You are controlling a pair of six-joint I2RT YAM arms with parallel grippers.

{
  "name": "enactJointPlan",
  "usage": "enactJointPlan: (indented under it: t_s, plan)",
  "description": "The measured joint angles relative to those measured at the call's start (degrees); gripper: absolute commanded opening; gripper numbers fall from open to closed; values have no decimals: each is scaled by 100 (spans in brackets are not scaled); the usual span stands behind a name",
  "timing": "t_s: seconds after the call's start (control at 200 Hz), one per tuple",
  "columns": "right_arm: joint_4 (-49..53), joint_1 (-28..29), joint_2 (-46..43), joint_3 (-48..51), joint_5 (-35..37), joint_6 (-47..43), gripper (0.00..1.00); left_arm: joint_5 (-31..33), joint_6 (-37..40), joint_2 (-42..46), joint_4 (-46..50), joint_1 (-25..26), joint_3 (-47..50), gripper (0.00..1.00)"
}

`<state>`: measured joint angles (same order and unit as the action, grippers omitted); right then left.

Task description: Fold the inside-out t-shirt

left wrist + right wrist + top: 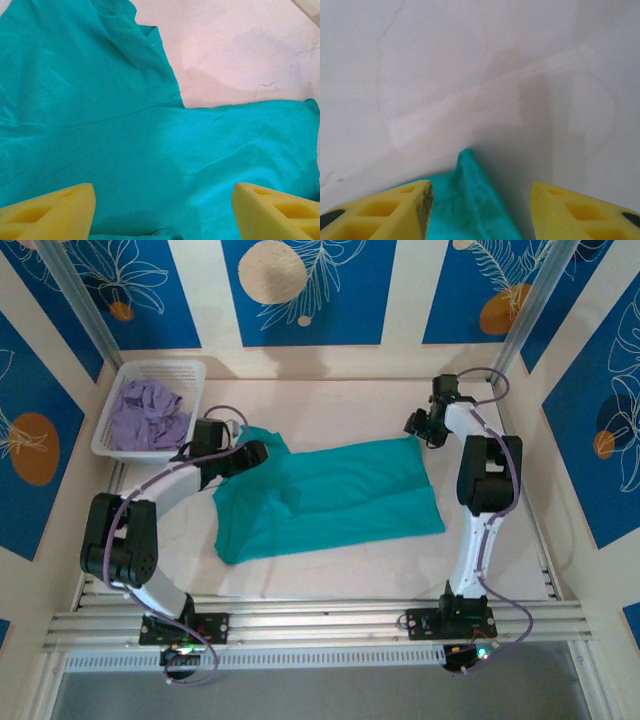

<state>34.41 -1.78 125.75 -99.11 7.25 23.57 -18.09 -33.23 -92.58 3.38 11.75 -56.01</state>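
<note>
Overhead rear view of whole table [340, 410]; both wrist views close above t-shirt [330, 500].

White table [340, 410]: teal t-shirt [330, 498] spread flat mid-table; white basket [160, 367] w/ lavender garment [148, 415] in far-left corner.
</note>
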Motion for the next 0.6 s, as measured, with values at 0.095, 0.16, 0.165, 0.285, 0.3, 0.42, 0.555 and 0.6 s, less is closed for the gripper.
enactJointPlan:
  t_s: [0.095, 0.16, 0.165, 0.285, 0.3, 0.42, 0.555, 0.6]
  plan:
    - [280, 0, 378, -470, 35, -129, 44, -11, 7, -68, 2, 0, -24, 72]
    - [446, 7, 555, -678, 26, -221, 42, -11, 39, -138, 15, -2, -68, 72]
    - [457, 9, 564, -688, 26, -229, 42, -11, 39, -142, 15, -2, -72, 72]
    - [619, 39, 667, -796, 22, -361, 41, 9, 87, -356, 46, -9, -291, 72]
    - [656, 39, 667, -813, 11, -372, 41, 13, 90, -391, 44, -11, -328, 72]
    - [822, 61, 671, -868, -24, -452, 40, 37, 162, -647, 50, -37, -575, 72]
    - [977, 70, 756, -975, -55, -568, 34, 48, 225, -879, 59, -68, -778, 72]
    - [1001, 70, 761, -999, -85, -601, 30, 59, 236, -935, 74, -87, -835, 72]
